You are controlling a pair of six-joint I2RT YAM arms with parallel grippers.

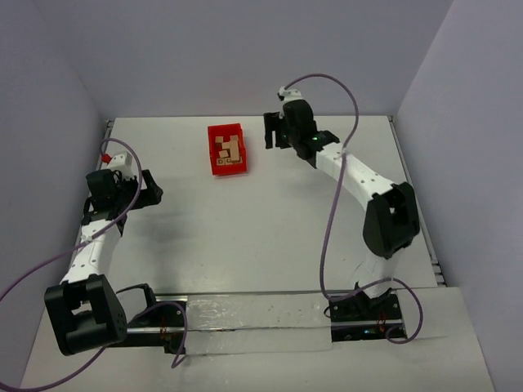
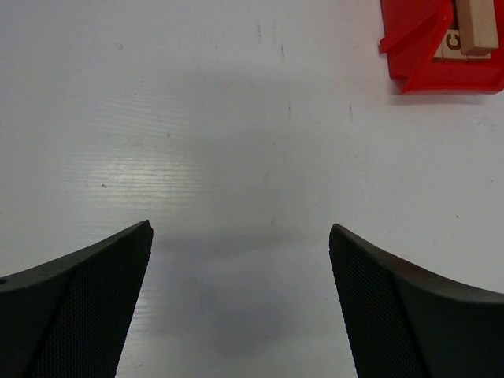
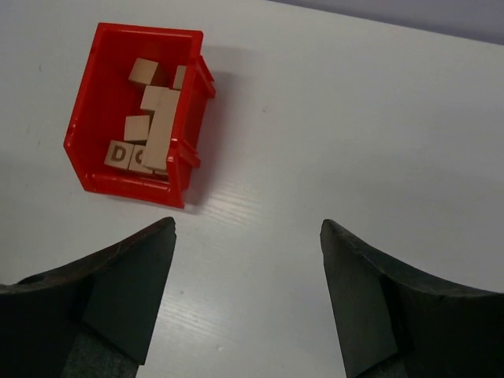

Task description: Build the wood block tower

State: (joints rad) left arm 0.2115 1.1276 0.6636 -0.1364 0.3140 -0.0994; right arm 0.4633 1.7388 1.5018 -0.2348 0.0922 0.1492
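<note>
Several wood blocks (image 1: 225, 149) lie jumbled inside a red bin (image 1: 225, 128) at the back middle of the white table. The right wrist view shows the wood blocks (image 3: 161, 118) in the red bin (image 3: 85, 130), some with printed letters. My right gripper (image 1: 269, 132) hovers just right of the bin, and its jaws (image 3: 248, 222) stand open and empty over bare table. At the table's left side my left gripper (image 1: 153, 188) is wide open and empty (image 2: 241, 225), facing the bin (image 2: 417, 39) and a wood block (image 2: 477, 24). No tower is in view.
Grey walls close in the white table (image 1: 261, 237) at the back and both sides. Purple cables loop over both arms. A metal rail (image 1: 245, 298) runs along the near edge between the arm bases.
</note>
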